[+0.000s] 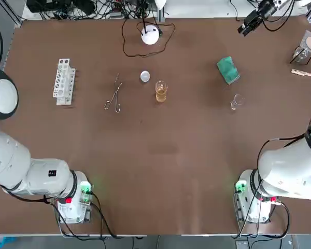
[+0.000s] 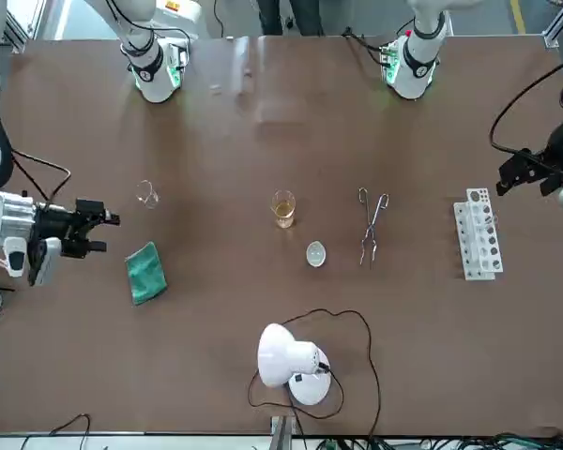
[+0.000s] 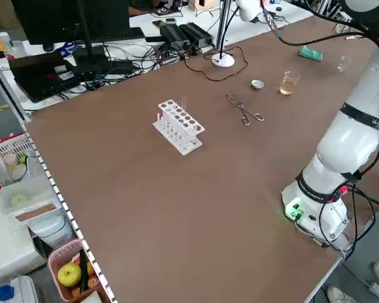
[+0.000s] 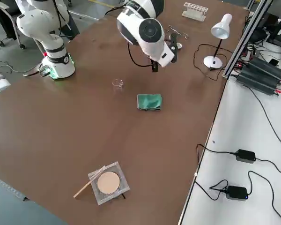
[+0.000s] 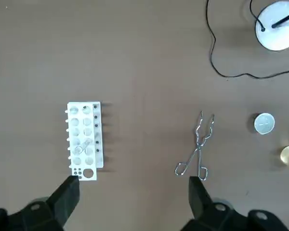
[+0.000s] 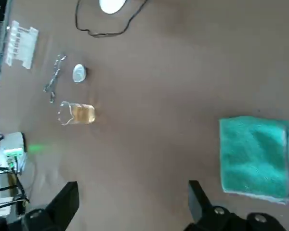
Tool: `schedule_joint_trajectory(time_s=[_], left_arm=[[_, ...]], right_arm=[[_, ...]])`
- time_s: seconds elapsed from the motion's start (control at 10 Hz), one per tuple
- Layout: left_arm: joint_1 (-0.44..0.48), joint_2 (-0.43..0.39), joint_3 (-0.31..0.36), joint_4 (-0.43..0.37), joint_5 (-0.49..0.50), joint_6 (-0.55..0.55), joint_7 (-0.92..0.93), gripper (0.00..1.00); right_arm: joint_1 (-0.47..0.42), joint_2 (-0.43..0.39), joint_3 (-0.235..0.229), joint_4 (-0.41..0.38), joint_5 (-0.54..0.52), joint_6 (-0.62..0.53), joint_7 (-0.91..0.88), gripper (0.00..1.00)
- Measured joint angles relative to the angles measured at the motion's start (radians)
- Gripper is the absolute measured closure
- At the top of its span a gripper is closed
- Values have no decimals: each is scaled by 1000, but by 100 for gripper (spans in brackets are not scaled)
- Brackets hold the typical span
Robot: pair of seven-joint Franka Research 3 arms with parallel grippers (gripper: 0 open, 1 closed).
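— What's nearest the robot?

— Only the two arm bases at the near edge of the table, then a wide bare stretch. Everything else lies in a row past the middle.

— And the left gripper?

— The left gripper hangs high on the robot's left, looking straight down. Its fingers are spread wide with nothing between them. The white tube rack lies out ahead of one finger and the metal tongs out ahead of the other. The gap itself faces bare table between the two.

— Which way do they lie?

— Both run lengthways away from the robot. The rack sits nearly square to the table edge. The tongs tilt a little, loop handles toward the robot, tips pointing away. The left arm is much the nearer to both.

— Further along the row?

— A small round lid, then a beaker of amber liquid near it, about midway between the arms. Then there's a small empty glass and, a bit farther out, the green cloth.

— The right gripper?

— The right gripper is raised over the far right part of the table, also wide open and empty. The cloth lies flat beneath it, off to one finger's side rather than under the gap. Its longer side runs roughly away from the robot. At the far edge stands a white lamp, its cord looped beside it.
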Motion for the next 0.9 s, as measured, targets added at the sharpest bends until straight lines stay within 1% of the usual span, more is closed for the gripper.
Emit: schedule_joint_trajectory(time_s=[0.2, 0.4, 0.6, 0.9], left_arm=[[0, 0, 0, 0, 0, 0, 0, 0], [0, 0, 0, 0, 0, 0, 0, 0], [0, 0, 0, 0, 0, 0, 1, 0], [0, 0, 1, -2, 0, 0, 1, 0]], right_arm=[[14, -35, 1, 3, -75, 0, 159, 0], [29, -62, 1, 2, -115, -1, 250, 0], [39, -92, 1, 2, -181, -2, 337, 0], [79, -152, 0, 2, -220, -22, 466, 0]])
